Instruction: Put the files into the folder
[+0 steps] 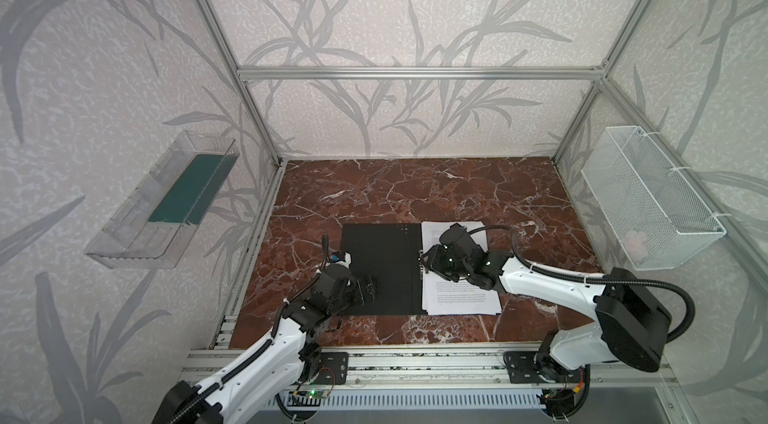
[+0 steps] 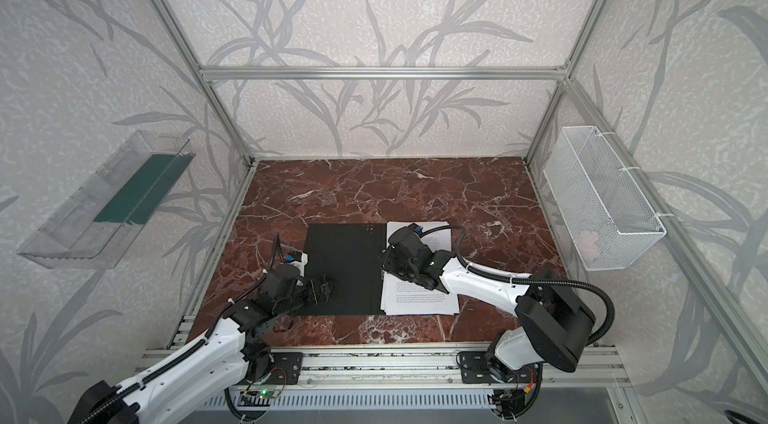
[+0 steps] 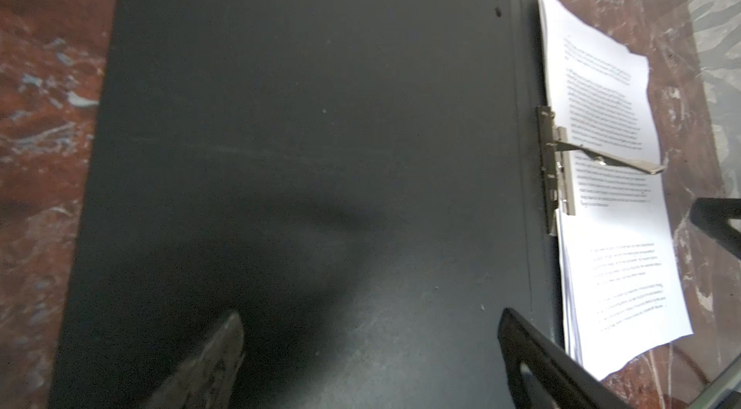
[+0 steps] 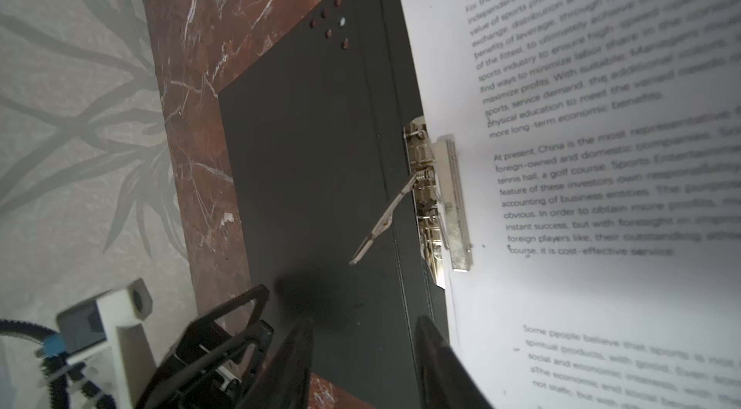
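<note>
**Black folder open, sheets at its clip**

In both top views, the folder (image 1: 380,268) (image 2: 345,268) lies opened flat on the red marble table (image 1: 374,193), black inside up. The files (image 1: 461,297) (image 2: 419,301) are stacked just right of its spine. The left gripper (image 1: 368,289) is over the black panel. The right gripper (image 1: 424,263) sits at the spine, by the sheets' inner edge.

From the left wrist, the left gripper (image 3: 369,314) has its fingers spread wide with nothing between them and the black panel beneath. The metal clip (image 3: 555,162) sits along the sheets' edge.

From the right wrist, the right gripper (image 4: 365,331) has its jaws partly apart and empty, over the spine just short of the clip (image 4: 437,202). The clip's flat bar overlaps the top sheet and its lever (image 4: 381,222) is raised.
</note>
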Robot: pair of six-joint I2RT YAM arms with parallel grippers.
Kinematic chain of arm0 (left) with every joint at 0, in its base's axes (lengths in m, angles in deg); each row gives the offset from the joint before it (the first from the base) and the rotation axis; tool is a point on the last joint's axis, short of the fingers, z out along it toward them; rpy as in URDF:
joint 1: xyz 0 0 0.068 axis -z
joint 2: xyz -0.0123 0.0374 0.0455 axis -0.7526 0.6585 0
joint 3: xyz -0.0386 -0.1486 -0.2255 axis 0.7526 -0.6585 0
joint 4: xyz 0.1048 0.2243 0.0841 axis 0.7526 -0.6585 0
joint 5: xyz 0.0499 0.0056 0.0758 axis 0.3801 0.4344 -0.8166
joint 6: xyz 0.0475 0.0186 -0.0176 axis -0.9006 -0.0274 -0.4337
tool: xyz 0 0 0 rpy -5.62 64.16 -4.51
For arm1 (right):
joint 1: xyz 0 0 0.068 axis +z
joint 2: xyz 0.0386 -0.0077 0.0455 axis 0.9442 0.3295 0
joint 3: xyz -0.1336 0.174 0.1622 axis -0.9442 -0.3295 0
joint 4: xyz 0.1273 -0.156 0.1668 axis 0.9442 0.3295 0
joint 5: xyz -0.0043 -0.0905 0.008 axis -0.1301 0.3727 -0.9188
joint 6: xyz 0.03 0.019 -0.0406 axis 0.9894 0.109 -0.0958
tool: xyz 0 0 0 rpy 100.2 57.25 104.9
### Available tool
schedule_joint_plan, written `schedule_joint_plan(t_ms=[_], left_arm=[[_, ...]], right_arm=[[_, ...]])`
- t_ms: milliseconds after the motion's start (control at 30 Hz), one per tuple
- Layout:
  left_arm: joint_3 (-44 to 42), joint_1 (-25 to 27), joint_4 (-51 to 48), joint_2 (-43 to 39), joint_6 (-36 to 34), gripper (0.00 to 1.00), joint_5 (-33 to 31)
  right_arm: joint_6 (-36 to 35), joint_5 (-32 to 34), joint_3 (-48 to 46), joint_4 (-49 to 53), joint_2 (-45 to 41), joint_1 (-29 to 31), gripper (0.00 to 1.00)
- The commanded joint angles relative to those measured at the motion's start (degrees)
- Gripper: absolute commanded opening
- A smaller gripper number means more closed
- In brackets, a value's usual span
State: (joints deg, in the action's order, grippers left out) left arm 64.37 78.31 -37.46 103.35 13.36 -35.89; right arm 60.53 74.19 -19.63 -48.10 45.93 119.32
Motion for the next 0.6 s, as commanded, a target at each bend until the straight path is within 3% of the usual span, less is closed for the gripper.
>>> schedule_joint_plan(t_ms=[0,167,467,567], left_arm=[[-2.1,-0.5,4.7,2.5,2.1,0.99,-1.0],[-0.6,-0.5,3.7,3.9,0.9,0.99,0.1],[-2.4,-0.5,3.9,-0.9,0.8,0.99,0.4],[-2.6,-0.5,3.9,-1.8,0.8,0.99,0.5]], right_arm=[[3.8,2.3,1.8,-2.4,1.1,0.4,0.32],[4.7,4.0,3.1,-1.4,2.3,0.5,0.32],[5.4,3.9,7.2,0.9,6.2,0.4,0.29],[6.6,2.7,7.4,0.8,7.8,0.4,0.2]])
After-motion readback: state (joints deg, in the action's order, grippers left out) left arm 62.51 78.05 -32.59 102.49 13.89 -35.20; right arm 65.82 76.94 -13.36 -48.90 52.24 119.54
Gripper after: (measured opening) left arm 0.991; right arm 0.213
